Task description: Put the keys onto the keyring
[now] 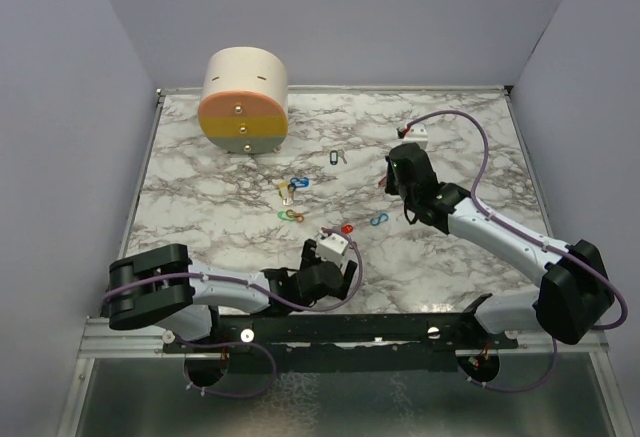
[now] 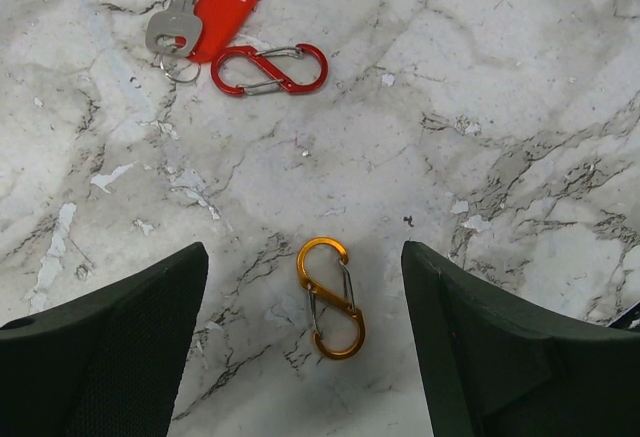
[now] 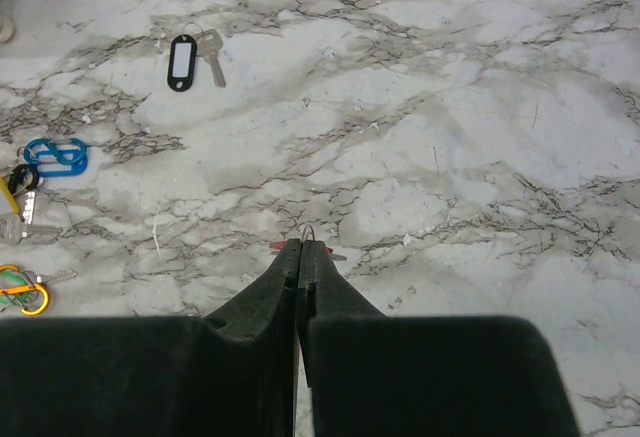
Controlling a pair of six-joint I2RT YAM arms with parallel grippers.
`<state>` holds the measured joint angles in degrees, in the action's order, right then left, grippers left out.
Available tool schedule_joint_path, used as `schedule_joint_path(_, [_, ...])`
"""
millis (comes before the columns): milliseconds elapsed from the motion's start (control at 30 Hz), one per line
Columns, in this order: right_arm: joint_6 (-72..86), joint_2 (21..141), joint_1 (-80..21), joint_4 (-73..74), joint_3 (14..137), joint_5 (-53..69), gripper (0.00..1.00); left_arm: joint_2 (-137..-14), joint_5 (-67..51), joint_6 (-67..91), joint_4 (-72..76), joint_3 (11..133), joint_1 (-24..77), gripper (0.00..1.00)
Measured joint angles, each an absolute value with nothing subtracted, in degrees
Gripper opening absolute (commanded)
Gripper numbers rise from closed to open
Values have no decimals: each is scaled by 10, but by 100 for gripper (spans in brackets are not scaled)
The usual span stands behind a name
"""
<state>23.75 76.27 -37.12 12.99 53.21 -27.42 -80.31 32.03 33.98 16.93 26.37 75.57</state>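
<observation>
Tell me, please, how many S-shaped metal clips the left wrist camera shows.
2. The orange S-shaped clip lies bottom centre; the red S-shaped clip upper left, beside the red plastic tag. Fingers could hide more.

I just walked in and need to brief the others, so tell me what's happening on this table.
Small keys and clips lie scattered on a marble table. The left gripper hangs open, fingers either side of an orange clip, not touching it. The right gripper is shut on what looks like a small red piece with a wire loop. A red-tagged key and red clip lie loose.
</observation>
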Motion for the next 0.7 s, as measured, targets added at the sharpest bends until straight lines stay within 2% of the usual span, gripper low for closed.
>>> schedule_joint_path(333, [238, 763, -371, 131, 526, -273, 1, -817, 348, 382, 134, 266, 785, 64])
schedule_joint_path(600, [238, 763, -371, 131, 525, -271, 1, -828, 372, 402, 118, 269, 810, 63])
schedule_joint_path(700, [238, 763, -371, 131, 524, -271, 1, -838, 380, 407, 114, 277, 815, 58])
